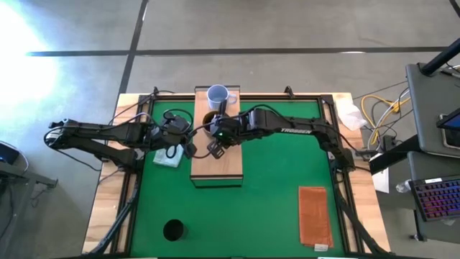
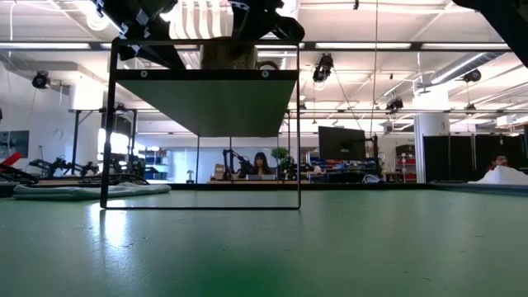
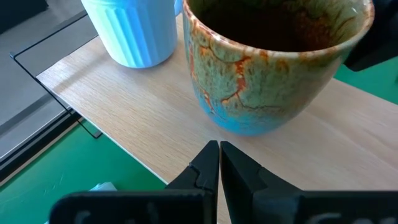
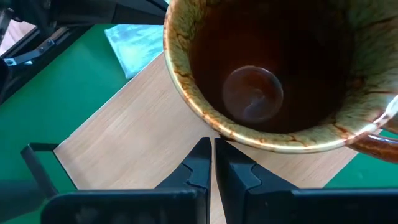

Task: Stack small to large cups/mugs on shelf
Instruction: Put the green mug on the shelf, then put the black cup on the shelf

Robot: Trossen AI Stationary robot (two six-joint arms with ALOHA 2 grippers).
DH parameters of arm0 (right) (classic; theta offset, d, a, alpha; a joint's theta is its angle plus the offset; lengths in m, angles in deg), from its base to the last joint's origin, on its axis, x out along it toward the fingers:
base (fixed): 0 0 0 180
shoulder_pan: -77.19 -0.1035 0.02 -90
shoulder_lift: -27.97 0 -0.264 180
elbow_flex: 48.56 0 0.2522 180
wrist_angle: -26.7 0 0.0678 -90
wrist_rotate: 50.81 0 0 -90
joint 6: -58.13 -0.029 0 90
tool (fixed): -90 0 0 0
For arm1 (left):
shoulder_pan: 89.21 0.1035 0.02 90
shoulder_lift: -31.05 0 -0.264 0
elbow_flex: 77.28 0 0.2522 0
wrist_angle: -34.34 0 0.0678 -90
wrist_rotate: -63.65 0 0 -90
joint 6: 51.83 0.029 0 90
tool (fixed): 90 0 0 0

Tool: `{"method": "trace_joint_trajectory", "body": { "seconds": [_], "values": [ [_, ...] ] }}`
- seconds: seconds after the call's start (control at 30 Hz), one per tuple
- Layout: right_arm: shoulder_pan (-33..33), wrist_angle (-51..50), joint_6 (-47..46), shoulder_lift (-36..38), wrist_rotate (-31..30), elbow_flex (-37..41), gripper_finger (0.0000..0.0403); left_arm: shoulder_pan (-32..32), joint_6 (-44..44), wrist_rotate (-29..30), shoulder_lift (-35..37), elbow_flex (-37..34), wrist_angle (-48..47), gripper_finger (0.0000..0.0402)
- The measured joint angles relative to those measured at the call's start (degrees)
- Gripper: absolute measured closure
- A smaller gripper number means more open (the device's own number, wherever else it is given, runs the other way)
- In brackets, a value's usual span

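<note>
Green felt covers the table (image 1: 273,194), and on it the shelf (image 1: 215,162), a long light-wood plank on an open black wire frame, serves as the landmark for everything else. Two of the three vessels already stand on its plank top: the pale blue-white mug (image 1: 218,96) at the far end, and the brown mug (image 3: 273,62) next to it toward the middle, close beside it though whether they touch I cannot tell. They sit side by side, not nested, so no stack exists yet. Both arms meet over the shelf's far half: the left gripper (image 3: 219,163) reaches in from the shelf's left side and the right gripper (image 4: 211,158) from its right, each with its fingers pressed together and holding nothing, each pointed at the brown mug from just beside it. A pale cloth (image 1: 169,157) lies on the felt just left of the shelf. The reddish-brown mat (image 1: 315,216) lies well to the shelf's right, near the front edge. The small black cup (image 1: 173,230) stands alone well clear of the shelf's near end, untouched; I judge it is the main piece left to bring, along with any nesting by size
</note>
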Motion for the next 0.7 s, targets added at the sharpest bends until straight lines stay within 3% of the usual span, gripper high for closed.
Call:
{"method": "trace_joint_trajectory", "body": {
  "seconds": [0.27,0.43,0.7],
  "values": [
    [0.4,0.0,0.3,0.0,-0.1,0.0,0.039,0.0,0.0,-0.1,0.0,0.0,-0.6,0.0402],
    [-0.2,0.1,0.3,0.1,4.8,0.0,0.039,0.0,-0.5,-0.4,0.0,0.0,-1.9,0.0402],
    [-2.9,0.1,2.4,1.9,7.4,-0.1,0.039,-3.5,0.2,-7.3,2.3,-0.1,-2.2,0.0402]
  ]
}}
